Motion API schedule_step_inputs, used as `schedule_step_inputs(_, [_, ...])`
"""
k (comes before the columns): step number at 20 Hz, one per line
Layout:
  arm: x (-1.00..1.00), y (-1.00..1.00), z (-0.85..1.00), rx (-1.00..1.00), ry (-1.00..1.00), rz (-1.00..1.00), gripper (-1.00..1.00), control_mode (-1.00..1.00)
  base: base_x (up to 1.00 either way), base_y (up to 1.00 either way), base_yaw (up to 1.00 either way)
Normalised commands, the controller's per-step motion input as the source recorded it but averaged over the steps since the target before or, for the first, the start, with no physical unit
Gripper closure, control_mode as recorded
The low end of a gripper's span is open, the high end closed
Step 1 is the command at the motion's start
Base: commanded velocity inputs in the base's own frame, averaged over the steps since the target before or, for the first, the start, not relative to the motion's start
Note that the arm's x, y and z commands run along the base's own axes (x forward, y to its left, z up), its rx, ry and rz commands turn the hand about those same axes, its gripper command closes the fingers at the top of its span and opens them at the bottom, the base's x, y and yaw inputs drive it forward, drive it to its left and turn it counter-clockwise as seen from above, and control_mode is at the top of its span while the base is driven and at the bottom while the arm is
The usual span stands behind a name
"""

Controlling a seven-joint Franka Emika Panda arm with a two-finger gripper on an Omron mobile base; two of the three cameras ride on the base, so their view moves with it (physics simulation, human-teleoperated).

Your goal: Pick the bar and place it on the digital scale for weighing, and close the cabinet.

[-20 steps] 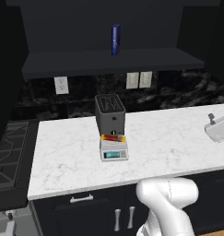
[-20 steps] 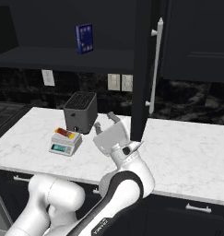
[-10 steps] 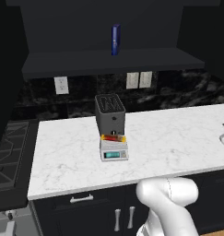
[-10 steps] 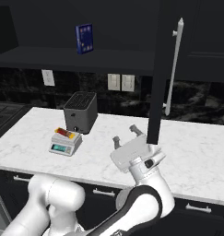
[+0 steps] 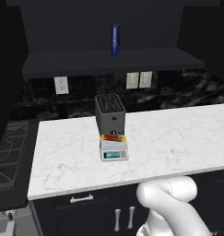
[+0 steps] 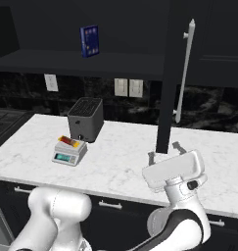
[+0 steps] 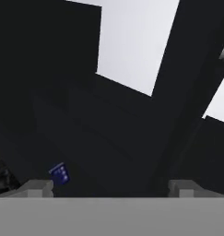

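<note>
The bar lies on the scale, just before the dark slotted box. The gripper stands open and empty (fingers pointing up) beside the edge of the open cabinet door.

Hand camera tilted up into the black cabinet

A dark door edge runs from about 1 o'clock down toward 5 o'clock, with pale grey patches at 12 and 3 o'clock. A small blue box sits at 8 o'clock, just above the left fingertip.
</note>
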Motion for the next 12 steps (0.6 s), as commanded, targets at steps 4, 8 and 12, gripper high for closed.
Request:
schedule_step_inputs(4, [0.08,-0.61,0.24,0.14,0.00,0.02,-1.00,-1.00,0.00,0.00,0.00])
schedule_step_inputs(8, [0.38,-0.34,0.19,0.11,0.02,0.05,-1.00,-1.00,0.00,0.00,0.00])
schedule_step_inputs(12, [0.60,-0.18,0.35,0.11,0.00,0.09,-1.00,-1.00,0.00,0.00,0.00])
